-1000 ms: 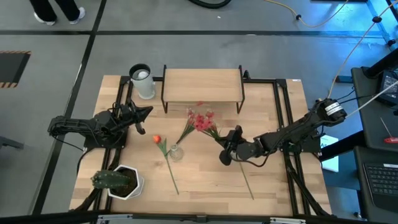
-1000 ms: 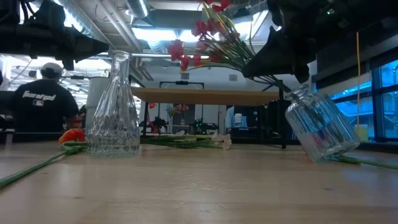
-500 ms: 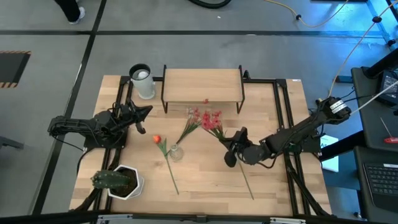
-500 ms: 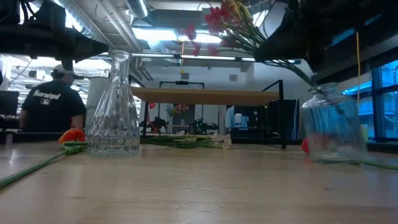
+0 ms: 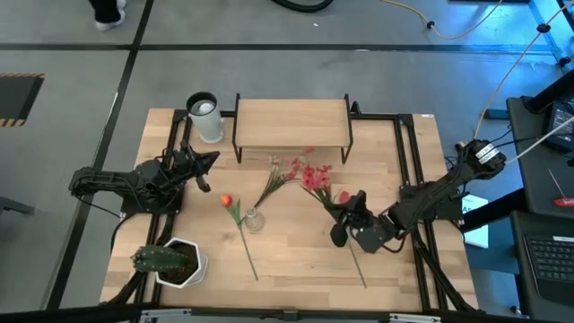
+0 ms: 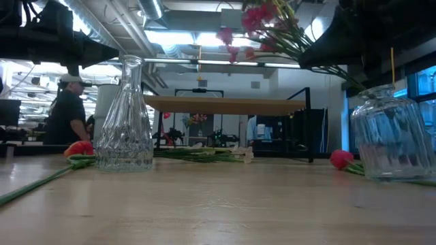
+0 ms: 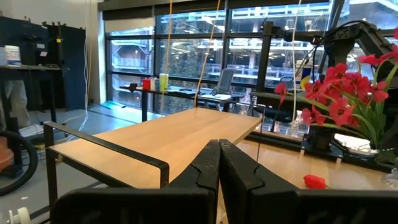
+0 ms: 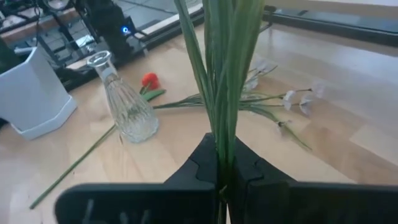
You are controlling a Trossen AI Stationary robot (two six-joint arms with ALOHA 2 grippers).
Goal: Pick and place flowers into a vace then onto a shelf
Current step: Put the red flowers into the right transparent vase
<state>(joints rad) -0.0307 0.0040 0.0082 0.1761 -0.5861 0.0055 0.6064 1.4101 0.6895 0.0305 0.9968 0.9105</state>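
a robotics lab or open workshop floor in an industrial-style building: two arms are bolted at the sides of a light-wood table (image 5: 296,260) that stands on a grey concrete floor (image 5: 72,54) marked with dark tape lines, with cables (image 5: 502,54) trailing across it. beyond the left gripper's fingers (image 7: 219,163), past the shelf (image 7: 174,134), runs a wall of tall windows (image 7: 186,56) with a work table carrying a laptop (image 7: 224,81) and bottles. the low view shows exposed ceiling ducts and strip lights (image 6: 170,37) and a person (image 6: 68,112) standing among desks in the background.
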